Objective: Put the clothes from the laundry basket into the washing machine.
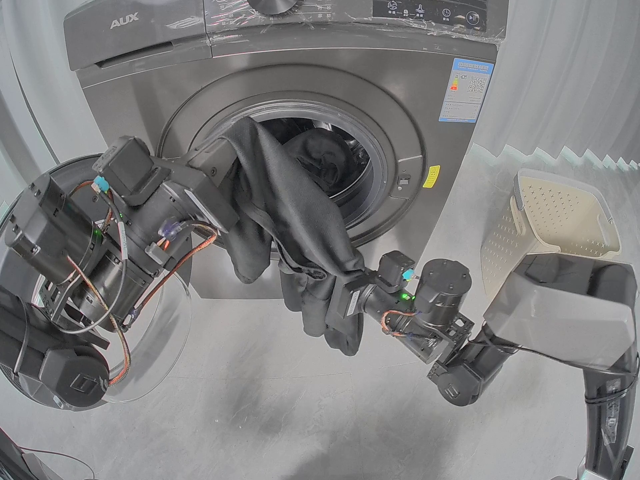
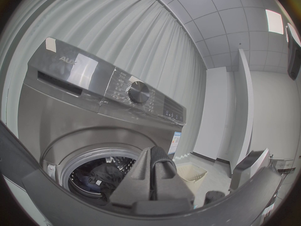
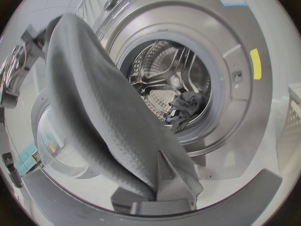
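In the head view a black garment (image 1: 287,215) stretches from the left gripper (image 1: 230,149), at the drum mouth of the washing machine (image 1: 427,108) in the upper middle, down to the right gripper (image 1: 348,289) at lower centre. The laundry basket (image 1: 560,215) stands at the right. The left wrist view shows that gripper's fingers (image 2: 134,176) pinched tight on a fold of cloth. In the right wrist view the right gripper is clamped on the garment's other end, and dark clothes (image 3: 186,105) lie in the drum.

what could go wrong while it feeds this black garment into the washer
1. The black garment hangs outside the drum, its folds below the door opening's rim; released here, it would likely drop to the floor.
2. It stretches between the left and right jaws; pushing in unevenly might snag it on that rim.
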